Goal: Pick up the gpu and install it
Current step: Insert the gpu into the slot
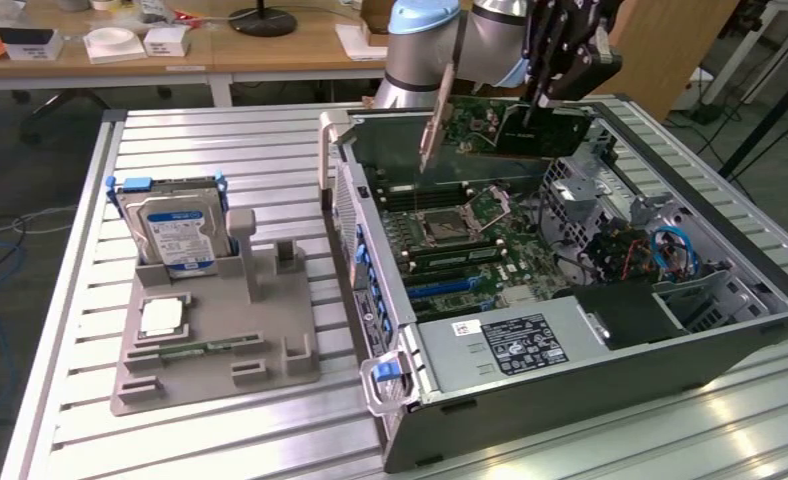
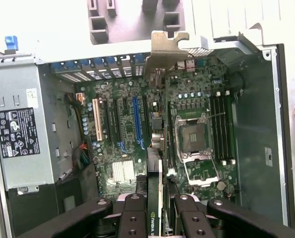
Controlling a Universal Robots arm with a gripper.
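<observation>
The gpu [image 1: 508, 128] hangs on edge over the far end of the open computer case [image 1: 608, 385], its green board toward the camera and its silver bracket [image 1: 434, 135] at the exterior view's left. My gripper [image 1: 550, 100] is shut on its upper edge. In the wrist view the gpu [image 2: 154, 213] shows edge-on between my fingers [image 2: 135, 218], with its silver bracket [image 2: 169, 47] at the far end, above the motherboard [image 2: 137, 148]. The card sits clear of the board, beside the blue slot [image 2: 136, 119].
A silver hard drive [image 1: 174, 225] stands in a grey holder [image 1: 221, 340] at the exterior view's left, with a memory stick [image 1: 207, 347] lying in it. Inside the case are a power supply [image 1: 514, 345], a CPU socket [image 1: 445, 228] and cables [image 1: 668, 255]. Wooden desks stand behind.
</observation>
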